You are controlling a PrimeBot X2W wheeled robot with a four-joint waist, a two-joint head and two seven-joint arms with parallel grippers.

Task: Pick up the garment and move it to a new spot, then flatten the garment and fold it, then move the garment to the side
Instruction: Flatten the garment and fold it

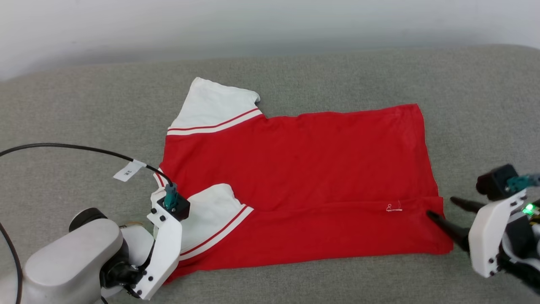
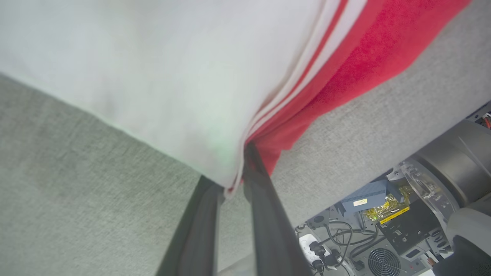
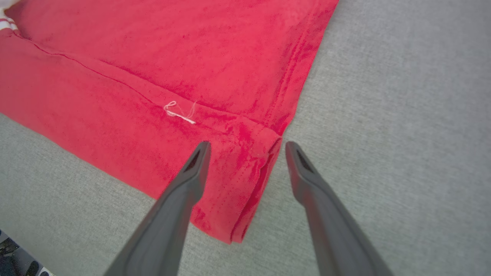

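On the grey woven surface [image 1: 337, 76] the garment [image 1: 303, 169] lies spread out near the middle, with its shoulders to the left and its hem to the right. Its far white sleeve [image 1: 211, 109] sticks out toward the far left. The near white sleeve [image 1: 211, 215] lies over the red body at the near left. A long crease runs along the near part of the red cloth, and a small white mark [image 1: 394, 207] sits on it close to the hem.

The left gripper [image 2: 230, 168] is at the near sleeve. Its two dark fingers are drawn close together, and the sleeve's edge, white cloth with stripe trim, is pinched between them. The right gripper [image 1: 441, 206] is at the near right corner of the hem with its jaws spread wide and nothing between them. In the right wrist view one finger [image 3: 191, 180] is over the red cloth, and the other is over bare grey surface just beside the hem edge.

A black cable [image 1: 63, 147] carrying a white tag [image 1: 128, 171] arcs over the surface to the left wrist. Beyond the far edge stands a pale wall [image 1: 253, 25]. Past the near edge, the left wrist view shows a blue box [image 2: 364, 197], loose cables and a round fan grille [image 2: 383, 262].
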